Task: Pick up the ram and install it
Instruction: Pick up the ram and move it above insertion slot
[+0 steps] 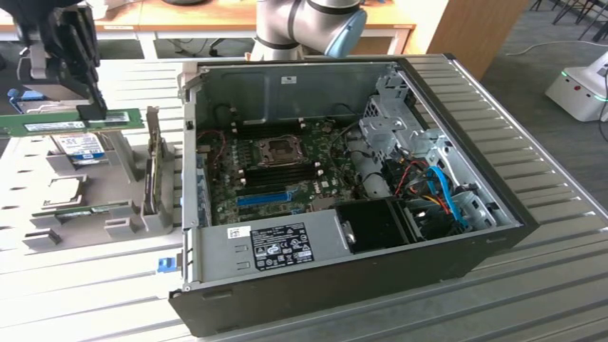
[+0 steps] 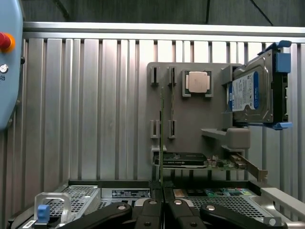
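Hanging pinched between the jaws, the ram [image 1: 48, 125] lies level.

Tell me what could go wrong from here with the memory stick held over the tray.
1. The gripper pinches the memory stick at a narrow spot, so it may tilt or slip in transit.
2. It appears to hang above the tray's memory slots and could snag them.
3. The computer case is crowded with cables; a tilted stick might miss its place on the motherboard.
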`<state>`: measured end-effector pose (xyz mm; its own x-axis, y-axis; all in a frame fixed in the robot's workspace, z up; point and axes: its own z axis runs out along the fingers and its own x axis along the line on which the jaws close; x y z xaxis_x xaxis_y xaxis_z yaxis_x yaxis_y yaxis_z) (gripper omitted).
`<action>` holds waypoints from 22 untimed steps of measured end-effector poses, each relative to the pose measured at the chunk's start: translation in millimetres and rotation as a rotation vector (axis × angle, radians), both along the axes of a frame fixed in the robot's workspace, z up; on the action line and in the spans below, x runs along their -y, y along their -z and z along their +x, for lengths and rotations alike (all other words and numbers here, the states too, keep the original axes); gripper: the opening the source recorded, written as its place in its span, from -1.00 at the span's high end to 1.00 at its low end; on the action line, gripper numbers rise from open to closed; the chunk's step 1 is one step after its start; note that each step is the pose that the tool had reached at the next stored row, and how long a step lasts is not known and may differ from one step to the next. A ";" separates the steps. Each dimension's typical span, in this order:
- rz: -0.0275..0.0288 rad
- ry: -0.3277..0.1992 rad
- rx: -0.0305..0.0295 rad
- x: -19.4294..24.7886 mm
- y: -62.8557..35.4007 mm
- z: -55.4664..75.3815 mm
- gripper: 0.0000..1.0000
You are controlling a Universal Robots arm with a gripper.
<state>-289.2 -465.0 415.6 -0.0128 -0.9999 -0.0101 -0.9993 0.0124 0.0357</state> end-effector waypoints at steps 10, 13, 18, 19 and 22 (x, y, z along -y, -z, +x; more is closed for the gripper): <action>0.0000 0.000 -0.0002 0.0 0.0 17.6 0.76; 0.0001 0.000 -0.0004 0.0 0.0 23.5 0.76; 0.0000 0.000 -0.0007 0.0 0.0 33.7 0.76; 0.0000 0.000 -0.0008 0.0 0.0 35.8 0.76; 0.0000 0.000 -0.0011 0.0 0.0 41.8 0.76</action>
<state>-247.4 -465.0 415.6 -0.0128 -0.9999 -0.0102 -0.9992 0.0124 0.0367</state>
